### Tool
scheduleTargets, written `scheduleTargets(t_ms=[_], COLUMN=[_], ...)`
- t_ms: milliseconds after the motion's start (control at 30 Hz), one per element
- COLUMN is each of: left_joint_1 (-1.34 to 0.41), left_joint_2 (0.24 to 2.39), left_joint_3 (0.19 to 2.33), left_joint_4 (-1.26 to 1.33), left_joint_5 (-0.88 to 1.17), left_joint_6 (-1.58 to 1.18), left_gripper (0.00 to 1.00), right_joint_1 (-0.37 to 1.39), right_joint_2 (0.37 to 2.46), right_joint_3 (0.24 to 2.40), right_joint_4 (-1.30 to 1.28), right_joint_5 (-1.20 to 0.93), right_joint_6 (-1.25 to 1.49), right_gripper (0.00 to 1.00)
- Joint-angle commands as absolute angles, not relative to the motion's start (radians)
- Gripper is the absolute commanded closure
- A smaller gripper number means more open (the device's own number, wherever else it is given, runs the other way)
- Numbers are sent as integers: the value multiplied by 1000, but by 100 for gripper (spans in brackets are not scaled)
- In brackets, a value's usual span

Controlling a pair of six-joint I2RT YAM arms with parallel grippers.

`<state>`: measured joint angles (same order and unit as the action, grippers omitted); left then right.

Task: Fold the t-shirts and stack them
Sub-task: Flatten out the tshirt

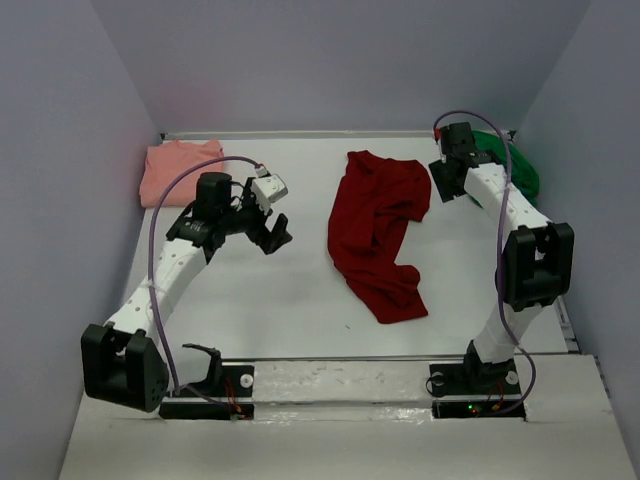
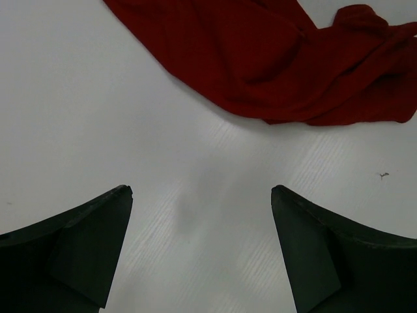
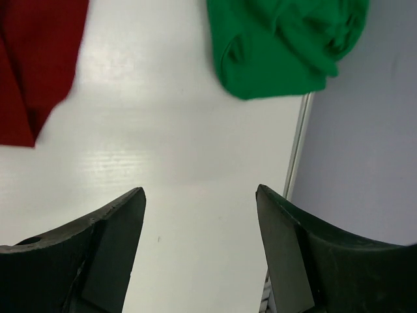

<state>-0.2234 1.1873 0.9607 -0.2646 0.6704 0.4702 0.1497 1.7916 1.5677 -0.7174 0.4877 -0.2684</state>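
The white table [image 1: 280, 300] is bare nearest the arm bases, and the dark red t-shirt [image 1: 375, 230], a plain soft cloth short-sleeved garment, lies crumpled in a long, twisted heap in the middle. Both arms can reach it there, which suggests it is the piece to be folded now. It is not spread flat: one end is bunched towards the near side and the cloth is doubled over itself, so it would need straightening before any fold. To the left of the dark red t-shirt and well apart from it, the left gripper [image 1: 272, 236] hovers above bare table with its two dark fingers spread wide and nothing between them; its wrist view shows the shirt's edge ahead of the fingertips, so it seems posed for an approach. Beyond the dark red t-shirt's far right corner, the right gripper [image 1: 441, 183] also has its fingers apart and empty over bare table, with red cloth on one side and green on the other, holding neither. Far left of the dark red t-shirt, the salmon-pink t-shirt [image 1: 178, 170], another soft cloth shirt, lies fairly flat in the back corner, perhaps set aside as the base of the stack. Far right, the bright green t-shirt [image 3: 287, 39] sits bunched against the wall, apparently awaiting its turn.
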Motion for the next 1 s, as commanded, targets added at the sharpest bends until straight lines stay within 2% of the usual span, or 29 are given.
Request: scheduleTargets(t_ms=[0,300,633,800,967], left_joint_1=[-328,-554,-704,-782,-879], left_joint_2=[1290,1518,1719,1813,1855], left_joint_3=[1015,1143,1325,1423,1430], left_joint_4=[-333,-328,-249,-271,-293], left_joint_5=[637,615,480,485,497], left_joint_6=[459,448,390,411,422], left_gripper=[1,1,1,1,1], right_joint_1=[101,-31,-31,-31,-40], right_joint_2=[1697,1646,1644,1663,1680], right_joint_3=[1485,1436,1430,1434,1445], right_joint_4=[-704,-680,-678,-680,-680], right_joint_5=[440,377,360,377,380], right_joint_6=[-235,-230,-239,-247,-250], right_gripper=[25,25,27,28,30])
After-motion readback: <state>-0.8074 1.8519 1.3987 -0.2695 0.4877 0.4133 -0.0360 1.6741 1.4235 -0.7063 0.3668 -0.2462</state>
